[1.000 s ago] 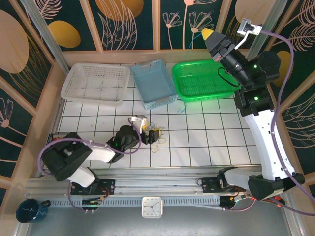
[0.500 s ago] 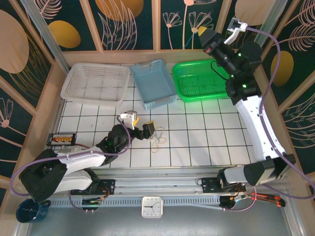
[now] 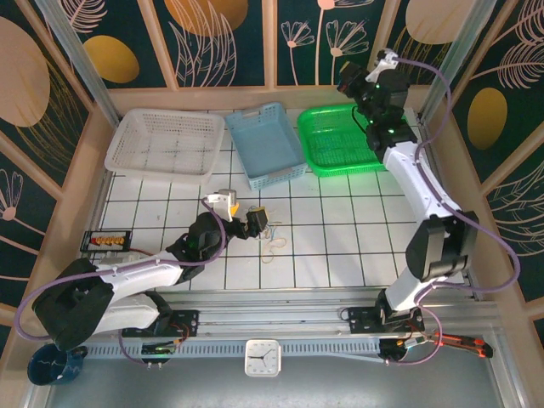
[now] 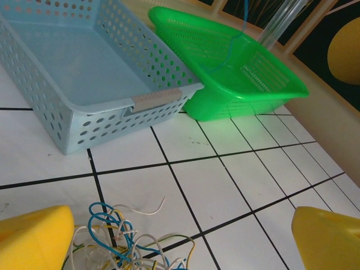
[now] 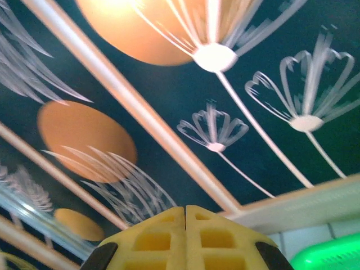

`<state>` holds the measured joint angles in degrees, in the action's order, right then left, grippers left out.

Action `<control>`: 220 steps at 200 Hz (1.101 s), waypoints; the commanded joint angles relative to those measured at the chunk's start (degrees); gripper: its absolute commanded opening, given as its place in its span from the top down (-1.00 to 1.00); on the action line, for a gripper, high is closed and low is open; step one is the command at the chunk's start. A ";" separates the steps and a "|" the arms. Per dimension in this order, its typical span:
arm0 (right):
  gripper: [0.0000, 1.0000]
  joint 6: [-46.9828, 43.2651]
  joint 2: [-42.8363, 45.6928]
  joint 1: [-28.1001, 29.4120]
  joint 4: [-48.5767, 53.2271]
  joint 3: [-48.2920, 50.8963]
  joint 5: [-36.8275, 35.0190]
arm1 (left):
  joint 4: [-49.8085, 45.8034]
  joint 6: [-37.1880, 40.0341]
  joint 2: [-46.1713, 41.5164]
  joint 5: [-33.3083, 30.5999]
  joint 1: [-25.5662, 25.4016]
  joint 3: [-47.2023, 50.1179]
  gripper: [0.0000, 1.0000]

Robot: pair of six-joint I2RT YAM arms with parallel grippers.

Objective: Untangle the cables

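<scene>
My left gripper sits low over the table, a little left of its middle and nearer the near edge than the far one, and it points toward the far edge. In the wrist view its yellow fingers stand wide apart, one at each lower corner, and hold nothing. The cables lie on the white tiles just ahead of that gripper. They are a loose tangle of blue, white and beige loops, and from my left wrist the cables lie between the fingers, closer to the left one and perhaps touching it. One white end sticks out toward the baskets. Three baskets stand along the far edge: a white basket toward the far left corner, a blue basket in the middle and a green basket to its right, the last two touching or nearly so. A thin blue wire hangs down over the green basket, and its upper end runs out of the top of the left wrist view. My right gripper is raised high above the green basket's far rim and points at the patterned wall. Its right gripper fingers are pressed together; I cannot tell whether anything is pinched between them.
</scene>
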<state>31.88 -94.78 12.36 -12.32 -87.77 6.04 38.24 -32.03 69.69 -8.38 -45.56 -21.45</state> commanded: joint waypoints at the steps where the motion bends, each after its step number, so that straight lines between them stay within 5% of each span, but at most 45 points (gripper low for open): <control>1: 1.00 -2.15 -5.05 -1.21 -1.24 1.97 -3.35 | 0.03 -1.53 -0.70 0.26 -0.13 -1.31 -0.98; 18: 1.00 -2.27 -10.71 -2.57 2.60 -0.80 -0.63 | 0.43 -1.74 -0.48 0.77 -0.14 -1.40 -0.98; 39: 0.36 -3.47 -17.27 -3.90 11.64 -8.52 4.42 | -0.53 -1.90 0.16 1.80 -0.11 -2.39 -0.97; 66: 0.06 -4.47 -15.04 -4.00 12.35 -8.25 5.87 | -1.48 -2.49 -0.05 1.72 -0.06 -3.07 -0.98; 137: 0.02 -0.33 4.00 -1.38 4.01 12.19 10.51 | -4.03 -3.28 0.27 -0.26 -0.11 -4.94 -0.97; 177: 0.02 1.91 17.59 9.52 0.87 32.99 6.55 | -11.07 -4.08 1.25 0.64 1.28 -9.54 -0.98; 220: 0.02 4.62 24.81 29.49 3.37 46.52 -5.08 | -16.51 -6.41 3.67 8.34 7.02 -12.55 -0.98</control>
<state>33.89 -73.58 33.32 -9.98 -45.45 9.76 26.79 -36.47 72.05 -4.69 -40.95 -32.32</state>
